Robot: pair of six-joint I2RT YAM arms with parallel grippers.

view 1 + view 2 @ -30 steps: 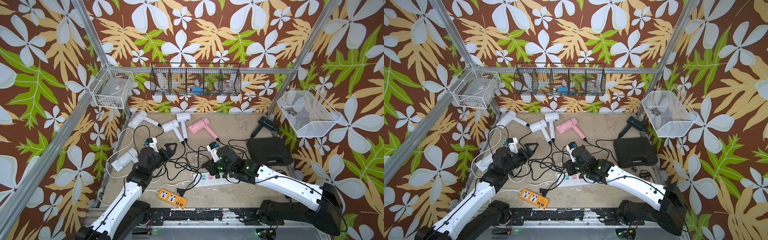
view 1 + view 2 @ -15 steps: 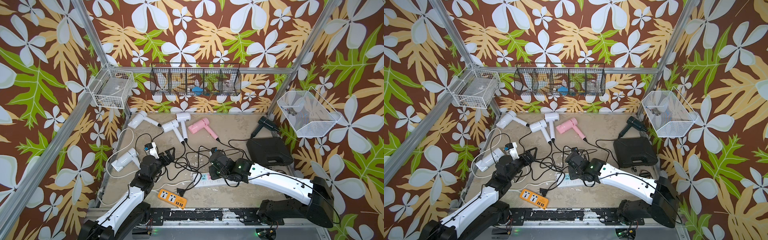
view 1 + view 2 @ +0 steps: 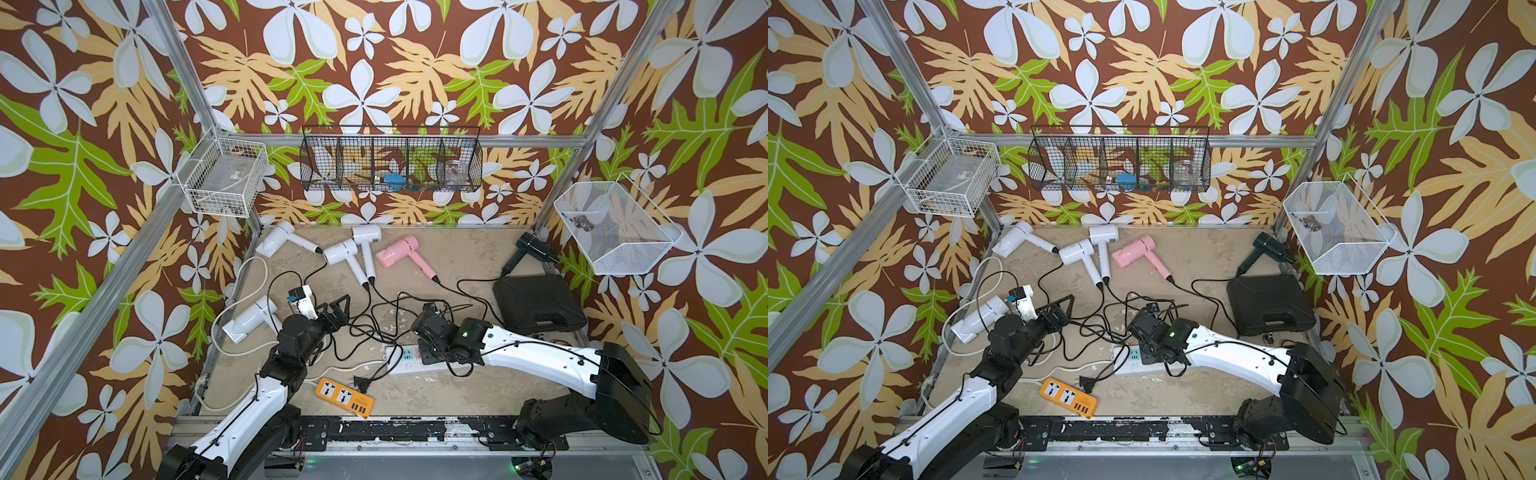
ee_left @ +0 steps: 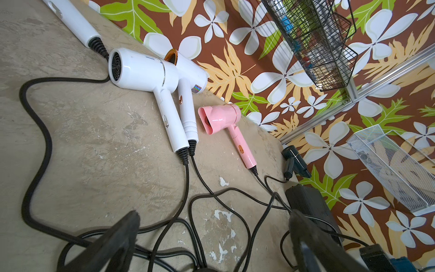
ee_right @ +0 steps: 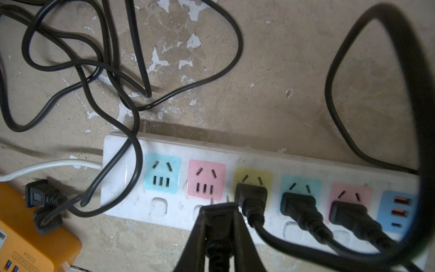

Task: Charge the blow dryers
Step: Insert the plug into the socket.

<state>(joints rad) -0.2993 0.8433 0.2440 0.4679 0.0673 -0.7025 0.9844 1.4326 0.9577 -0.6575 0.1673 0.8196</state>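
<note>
Black plug (image 5: 217, 226) pinched in right gripper (image 5: 219, 206), prongs just beside pink socket (image 5: 206, 179) of white power strip (image 5: 127, 188) (far end hidden). Left gripper (image 4: 214, 215) spread wide over tangled cords (image 4: 188, 183); blow dryers (image 3: 349, 251) lying toward far wall, plug's owner untraceable.

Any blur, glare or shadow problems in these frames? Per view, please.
Right wrist view: the white power strip and the plug in the right gripper read clearly; the near black cable loop is an out-of-focus smear; the strip casts a short shadow. Left wrist view: the left gripper is blurred, the pink dryer crisp. In both top views: even light, no glare.
</note>
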